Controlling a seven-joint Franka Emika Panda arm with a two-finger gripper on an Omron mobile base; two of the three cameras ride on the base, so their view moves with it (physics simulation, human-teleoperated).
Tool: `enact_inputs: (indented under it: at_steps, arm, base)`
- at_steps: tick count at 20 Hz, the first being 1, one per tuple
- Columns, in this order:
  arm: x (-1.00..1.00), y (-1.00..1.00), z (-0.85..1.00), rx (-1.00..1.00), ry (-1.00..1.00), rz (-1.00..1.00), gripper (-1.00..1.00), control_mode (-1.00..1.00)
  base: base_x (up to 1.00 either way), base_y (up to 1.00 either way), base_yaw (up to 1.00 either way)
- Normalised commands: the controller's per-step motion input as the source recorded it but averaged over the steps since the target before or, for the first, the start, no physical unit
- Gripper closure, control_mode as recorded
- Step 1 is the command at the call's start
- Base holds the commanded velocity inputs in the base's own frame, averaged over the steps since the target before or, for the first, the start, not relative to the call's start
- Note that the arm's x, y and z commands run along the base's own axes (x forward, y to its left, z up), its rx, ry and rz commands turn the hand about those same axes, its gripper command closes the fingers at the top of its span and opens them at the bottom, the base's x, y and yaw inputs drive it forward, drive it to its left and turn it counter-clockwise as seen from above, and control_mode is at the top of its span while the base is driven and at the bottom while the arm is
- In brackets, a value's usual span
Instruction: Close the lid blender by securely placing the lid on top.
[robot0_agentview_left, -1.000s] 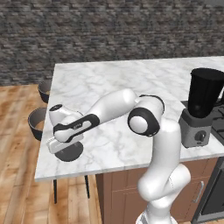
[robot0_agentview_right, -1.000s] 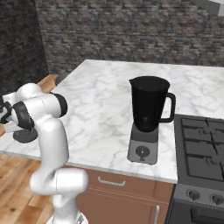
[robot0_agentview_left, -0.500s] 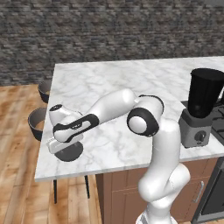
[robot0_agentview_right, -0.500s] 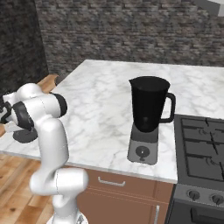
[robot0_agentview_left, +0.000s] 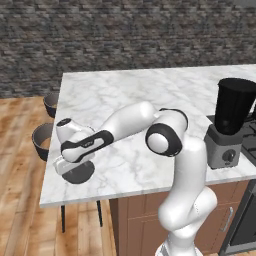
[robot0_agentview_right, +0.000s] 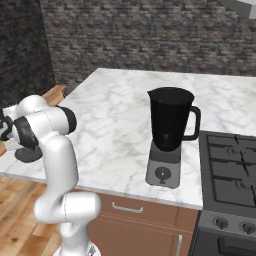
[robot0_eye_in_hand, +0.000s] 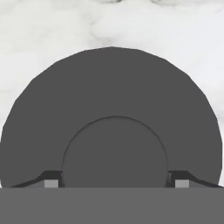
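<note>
The flat round dark-grey lid (robot0_agentview_left: 78, 172) lies on the white marble desk (robot0_agentview_left: 150, 100) near its left corner, well apart from the tall black blender jar (robot0_agentview_left: 234, 104), which stands uncovered. The pincer (robot0_eye_in_hand: 114, 179) straddles the lid's raised centre, jaws closed on it, gripping. Lifting, carrying and seating remain.

The white grey-veined marble tabletop (robot0_agentview_left: 150, 95) looks polished and smooth. On it, the flat round dark-grey lid (robot0_eye_in_hand: 111, 113) has a matt, plastic-like face with a raised round centre. The tall black tapered blender jar (robot0_agentview_right: 170, 119) has a smooth, slightly glossy plastic look, and its squat grey square base (robot0_agentview_right: 164, 169) looks like dull brushed metal. The white robot arm (robot0_agentview_left: 130, 122) has a glossy shell. Behind stands a rough dark stone-brick wall (robot0_agentview_left: 125, 35); below lie a brown wooden plank floor (robot0_agentview_left: 20, 190) and reddish-brown wooden cabinet fronts (robot0_agentview_right: 145, 225).
</note>
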Motion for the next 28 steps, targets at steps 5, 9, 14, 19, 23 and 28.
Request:
enact_inputs:
  at_steps: [5,9,14,19,23,28]
  arm:
    - [-0.11,-0.09,0.24,0.01,-0.09,0.00,1.00,-1.00]
    - [-0.21,-0.34,0.57,0.03,-0.16,0.01,1.00,-1.00]
    - [-0.36,-0.70,0.95,0.08,-0.19,0.00,1.00,-1.00]
    - [-0.50,-0.66,1.00,0.04,-0.16,0.00,1.00,-1.00]
    - [-0.55,-0.85,1.00,0.07,-0.27,0.00,1.00,-1.00]
    - [-0.61,-0.94,1.00,0.10,-0.28,0.00,1.00,-1.00]
  base:
    - [0.00,0.00,0.00]
    - [0.00,0.00,0.00]
    - [0.00,0.00,0.00]
    - [0.00,0.00,0.00]
    - [0.00,0.00,0.00]
    - [0.00,0.00,0.00]
